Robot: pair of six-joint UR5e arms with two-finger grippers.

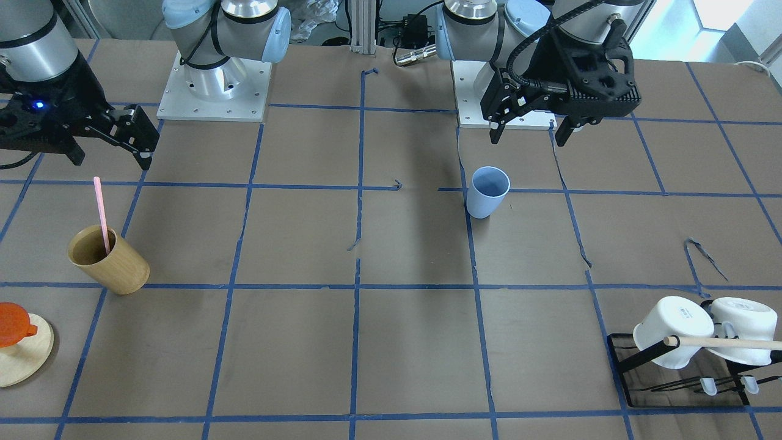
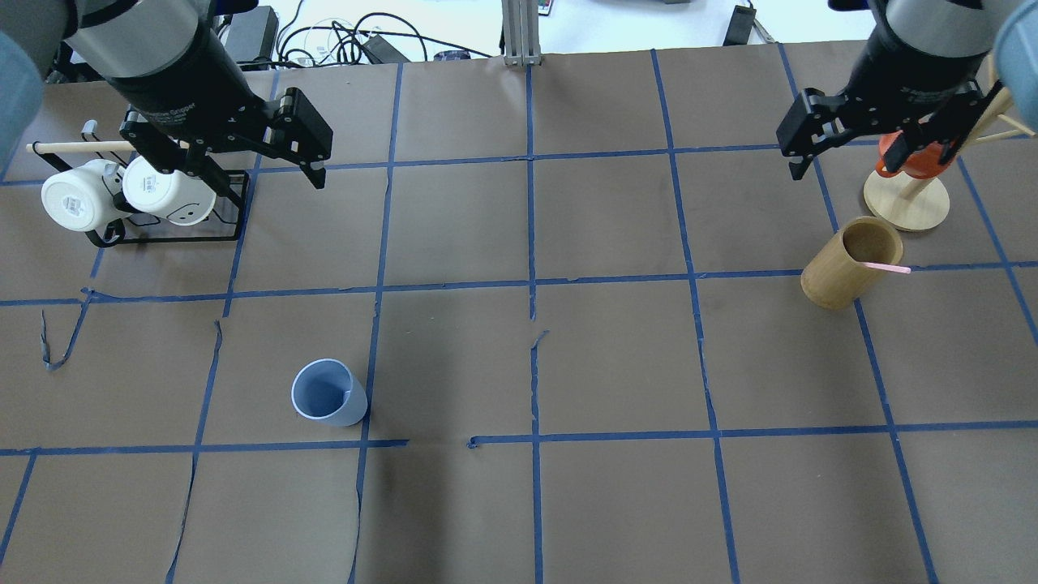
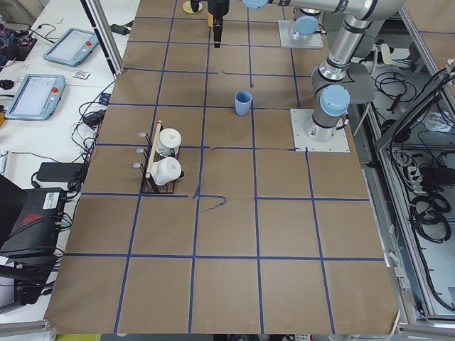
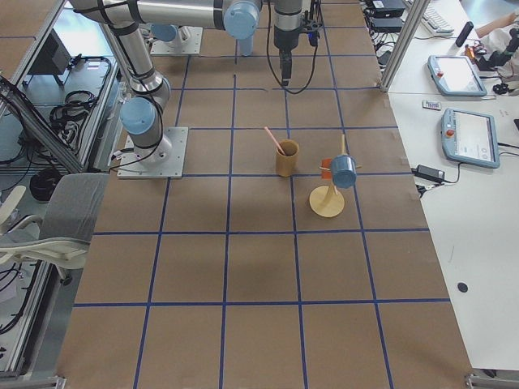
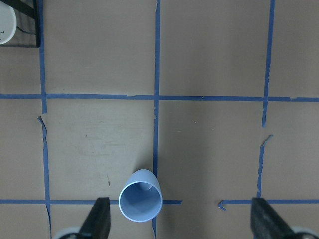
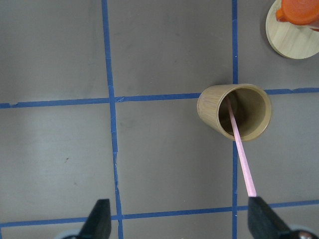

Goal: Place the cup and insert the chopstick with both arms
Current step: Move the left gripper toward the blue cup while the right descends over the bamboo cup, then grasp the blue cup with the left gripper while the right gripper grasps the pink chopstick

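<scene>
Blue cup upright on table, prob. light, stiff, so pinch rim wall; pink chopstick leans in bamboo holder, looks thin/slick, so take upper shaft; L gripper & R gripper both spread, empty.

The table is covered in brown paper divided into squares by blue tape. A white bench carrying teach pendants runs along one long side. A grey chair and loose cables occupy the opposite side, and an aluminium post stands at the table's edge.
</scene>
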